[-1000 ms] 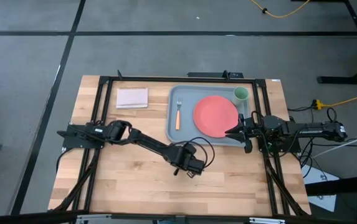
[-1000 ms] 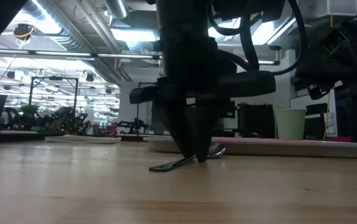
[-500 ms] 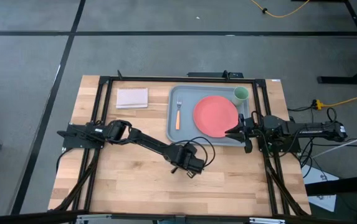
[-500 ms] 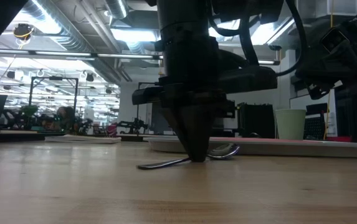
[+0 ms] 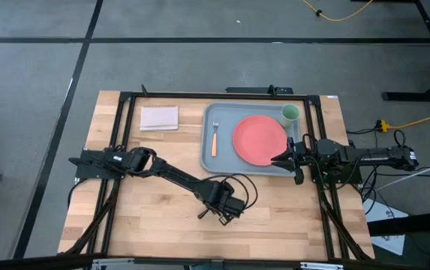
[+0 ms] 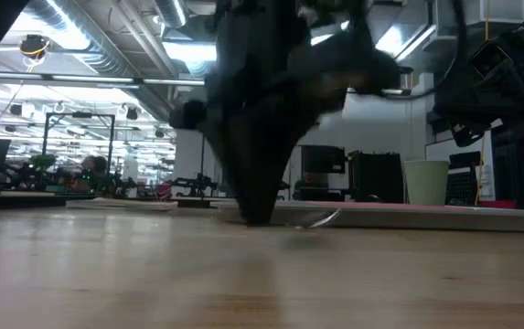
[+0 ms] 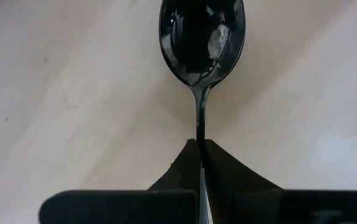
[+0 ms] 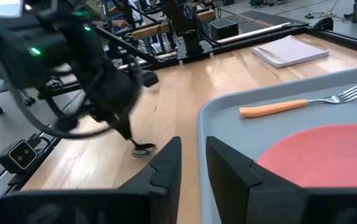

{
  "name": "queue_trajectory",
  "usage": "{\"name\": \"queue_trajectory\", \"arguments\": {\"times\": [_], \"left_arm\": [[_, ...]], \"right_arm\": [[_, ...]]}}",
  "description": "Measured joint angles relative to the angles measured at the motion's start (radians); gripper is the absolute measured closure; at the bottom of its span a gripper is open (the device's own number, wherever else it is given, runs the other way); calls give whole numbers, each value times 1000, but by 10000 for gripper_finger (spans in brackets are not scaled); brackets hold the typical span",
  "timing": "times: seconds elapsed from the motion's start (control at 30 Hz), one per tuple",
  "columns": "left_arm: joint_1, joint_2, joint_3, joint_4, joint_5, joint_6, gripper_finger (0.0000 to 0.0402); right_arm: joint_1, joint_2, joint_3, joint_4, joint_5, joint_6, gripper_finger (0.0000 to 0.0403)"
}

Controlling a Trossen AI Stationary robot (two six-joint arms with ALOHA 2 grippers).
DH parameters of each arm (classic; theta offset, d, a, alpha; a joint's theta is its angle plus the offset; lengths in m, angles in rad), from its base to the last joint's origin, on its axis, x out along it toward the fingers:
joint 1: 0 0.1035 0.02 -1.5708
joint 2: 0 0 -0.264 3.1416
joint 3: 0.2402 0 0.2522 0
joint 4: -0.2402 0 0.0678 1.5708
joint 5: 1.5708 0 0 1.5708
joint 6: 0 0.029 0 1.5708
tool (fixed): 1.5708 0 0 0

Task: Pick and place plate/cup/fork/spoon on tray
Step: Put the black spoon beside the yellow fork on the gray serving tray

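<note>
Below, wooden table [image 5: 147, 225]; left jaws [image 7: 200, 155] clamp spoon [image 7: 202, 37].

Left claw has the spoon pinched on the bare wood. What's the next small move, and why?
Probably lift it straight up a little. The left claw is shut on the spoon by its handle, low over the table, short of the tray. The tray has a raised rim, so height is needed before carrying it over beside the fork. The right claw waits at the tray's edge.

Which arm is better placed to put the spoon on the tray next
The left. Its gripper is already shut on the spoon over bare wood near the tray. The right gripper waits empty at the tray's edge.
</note>
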Motion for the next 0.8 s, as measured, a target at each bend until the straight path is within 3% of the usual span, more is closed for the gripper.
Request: {"name": "queue_trajectory", "arguments": {"times": [0.2, 0.4, 0.6, 0.8], "left_arm": [[-5, -1, 119, -69, -62, 16, 401], [47, -4, 257, -179, -260, 64, 401], [216, -6, 310, -184, -376, 95, 401], [408, -6, 231, -100, -370, -4, 401]], "right_arm": [[0, 0, 0, 0, 0, 2, 324], [0, 0, 0, 0, 0, 3, 324], [0, 0, 0, 0, 0, 3, 324], [0, 0, 0, 0, 0, 3, 324]]}}
